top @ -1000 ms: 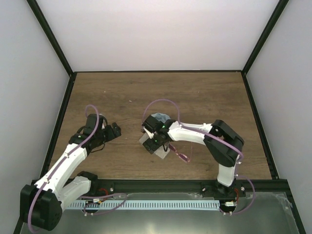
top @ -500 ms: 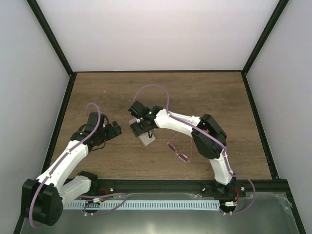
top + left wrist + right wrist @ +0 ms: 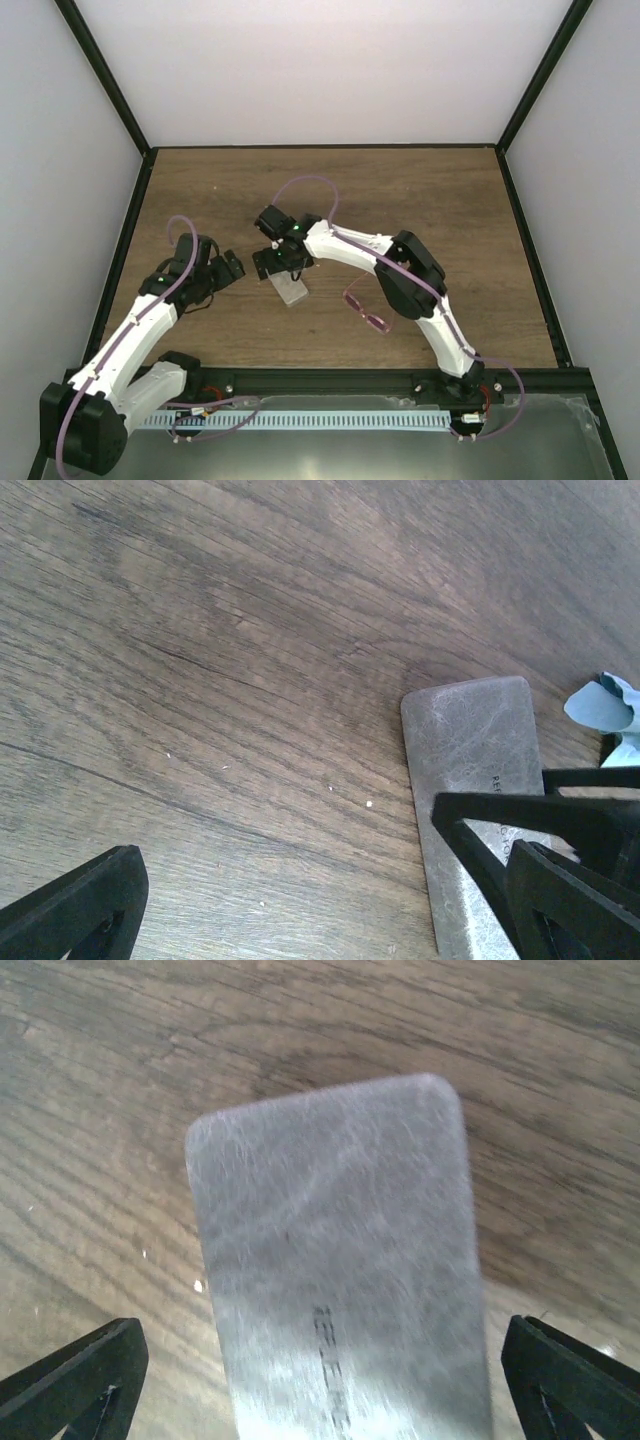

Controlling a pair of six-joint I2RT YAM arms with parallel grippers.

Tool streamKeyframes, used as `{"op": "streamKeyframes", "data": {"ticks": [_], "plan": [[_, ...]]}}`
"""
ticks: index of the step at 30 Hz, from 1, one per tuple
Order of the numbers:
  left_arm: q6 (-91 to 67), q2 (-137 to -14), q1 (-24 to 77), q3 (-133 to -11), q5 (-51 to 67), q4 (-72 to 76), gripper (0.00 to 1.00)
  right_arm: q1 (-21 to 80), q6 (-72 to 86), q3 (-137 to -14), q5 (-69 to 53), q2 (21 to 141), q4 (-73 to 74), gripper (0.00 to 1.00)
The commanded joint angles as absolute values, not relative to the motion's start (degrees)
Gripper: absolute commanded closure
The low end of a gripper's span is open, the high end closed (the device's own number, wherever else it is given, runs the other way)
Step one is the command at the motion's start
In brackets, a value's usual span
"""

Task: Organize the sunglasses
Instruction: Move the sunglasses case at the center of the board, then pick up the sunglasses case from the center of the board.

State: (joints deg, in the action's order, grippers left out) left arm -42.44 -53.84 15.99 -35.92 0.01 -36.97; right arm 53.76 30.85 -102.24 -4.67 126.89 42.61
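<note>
On the wooden table (image 3: 430,200), toward the middle, I see the grey case (image 3: 290,290) lying flat on a slant, grey face up. My right gripper (image 3: 272,262) hangs over its far end. In the right wrist view the claw (image 3: 322,1360) stands wide apart, one black fingertip (image 3: 90,1370) at each lower corner. The case (image 3: 335,1260) sits between them with bare wood showing on both sides, so nothing is clamped. There is dark lettering on the grey surface, too blurred for me to read.

The sunglasses (image 3: 367,312) lie on the wood to the right of the case, nearer the front edge and just beside the right arm's forearm. They are apart from the case and from both claws. The pink lenses show, but I cannot tell whether the temples are folded.

My left gripper (image 3: 228,268) sits left of the case, pointing toward it. Its claw (image 3: 320,900) is spread wide over bare wood and holds nothing. From that wrist camera I also see the case (image 3: 470,740) and a scrap of light blue cloth (image 3: 605,705) at the right edge.
</note>
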Motion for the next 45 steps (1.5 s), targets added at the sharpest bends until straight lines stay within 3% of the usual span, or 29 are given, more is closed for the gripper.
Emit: {"op": "streamKeyframes", "data": {"ticks": [1,10,32,38,43,45], "plan": [[-43.1,-52.9,15.7,-36.5,-0.9,-37.8,0.0,53.2,30.8,-96.8,-3.0,117.5,38.7,0.0],[-44.3,-52.5,15.7,-36.5,-0.2,-37.3,0.0,53.5,23.7,-88.6,-4.4,114.5,35.4,0.0],[-41.2,-52.0,15.7,-33.8,1.4,-37.2,0.0,54.8,20.0,-94.1,-3.5,121.7,39.1,0.03],[-40.4,-52.5,15.7,-34.0,2.0,-37.0,0.0,54.9,20.5,-95.1,-2.4,123.0,40.2,0.18],[-40.3,-52.6,15.7,-33.9,2.4,-36.9,0.0,54.9,21.5,-96.0,-2.1,122.3,40.1,0.43],[-40.3,-52.6,15.7,-33.9,2.9,-36.6,0.0,54.9,22.2,-96.9,-2.0,121.8,40.5,0.47]]}}
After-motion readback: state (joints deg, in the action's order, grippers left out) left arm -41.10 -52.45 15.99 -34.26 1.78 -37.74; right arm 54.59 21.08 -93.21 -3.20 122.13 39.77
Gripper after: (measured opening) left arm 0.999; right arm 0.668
